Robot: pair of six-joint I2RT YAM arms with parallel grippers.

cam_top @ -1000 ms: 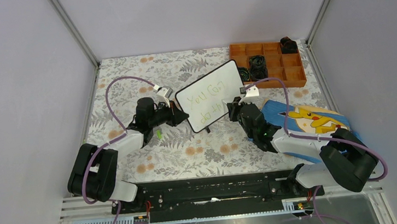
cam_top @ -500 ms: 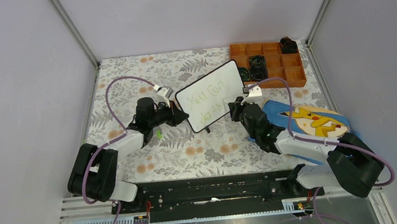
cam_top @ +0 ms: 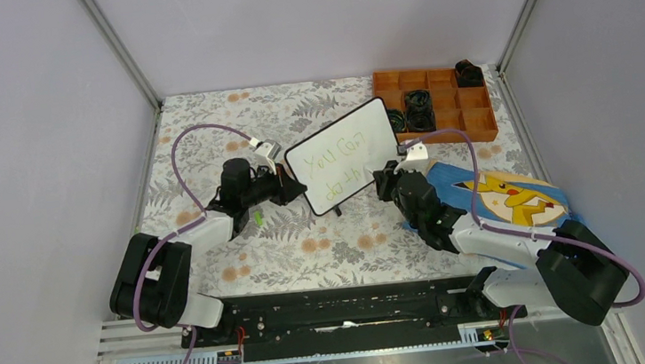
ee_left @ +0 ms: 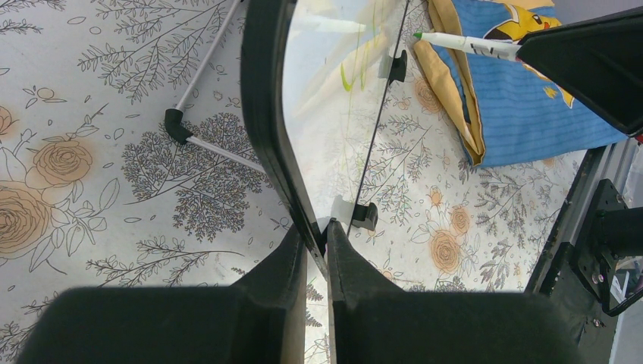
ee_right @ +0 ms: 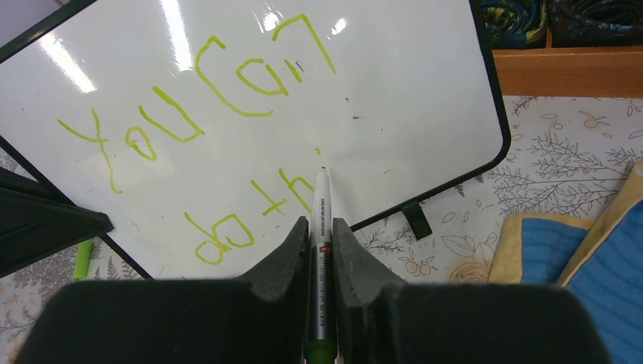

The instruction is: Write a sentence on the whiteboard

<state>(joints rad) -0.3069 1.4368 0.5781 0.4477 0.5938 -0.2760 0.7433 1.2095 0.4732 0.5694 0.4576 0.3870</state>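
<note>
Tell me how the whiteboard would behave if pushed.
Probably stiff: the whiteboard looks flat though the left gripper pinches only one frame edge. Likely light for its size, being thin. It may tip or slide if pushed, resting on small black feet.

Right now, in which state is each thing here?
whiteboard, tilted up, gripped at its edge
sentence, unfinished, second line incomplete
marker, uncapped, tip at the whiteboard
left pincer, shut on whiteboard
right pincer, shut on marker
cloth, lying partly folded
tray, partly filled
</note>
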